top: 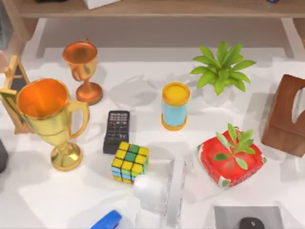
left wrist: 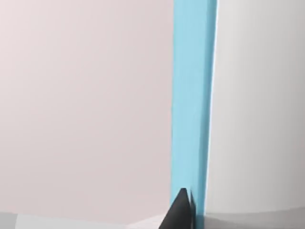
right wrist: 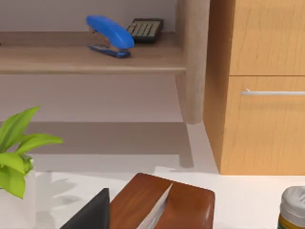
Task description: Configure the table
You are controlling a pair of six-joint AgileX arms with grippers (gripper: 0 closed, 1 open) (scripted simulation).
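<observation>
The white tabletop (top: 143, 86) spreads across the whole top view and carries everything here. Near its middle stands a light-blue cup with a yellow rim (top: 175, 107). To the cup's left lies a black remote control (top: 116, 131), and just in front of the remote sits a Rubik's cube (top: 129, 163). Further left is a large gold trophy (top: 47, 119), with a smaller copper trophy (top: 83, 67) behind it and a small wooden easel (top: 12, 76) at the left edge.

To the right of the cup, a leafy plant in a white pot (top: 220, 71) stands toward the back. A red box with a green sprig on top (top: 231, 160) lies nearer the front. A brown wooden tissue box (top: 286, 117) is at the right edge.

Along the front edge are a blue stapler (top: 107, 221) and a grey mat (top: 226, 214) with a black mouse (top: 251, 223) on it. Between them rises a pale arm section (top: 150, 188); I cannot tell which arm it belongs to.

A light-brown shelf board (top: 167, 8) runs along the back.

The left claw (left wrist: 181, 212) shows as one dark tip close against a light-blue vertical band (left wrist: 190, 95). I cannot tell whether it is open or closed, or holding anything.

The right claw (right wrist: 93, 212) shows as one dark tip just beside the tissue box, and its state cannot be told either. Beyond it, a second blue stapler (right wrist: 109, 36) and a calculator (right wrist: 145, 29) rest on the shelf, beside a wooden drawer cabinet (right wrist: 267, 119).
</observation>
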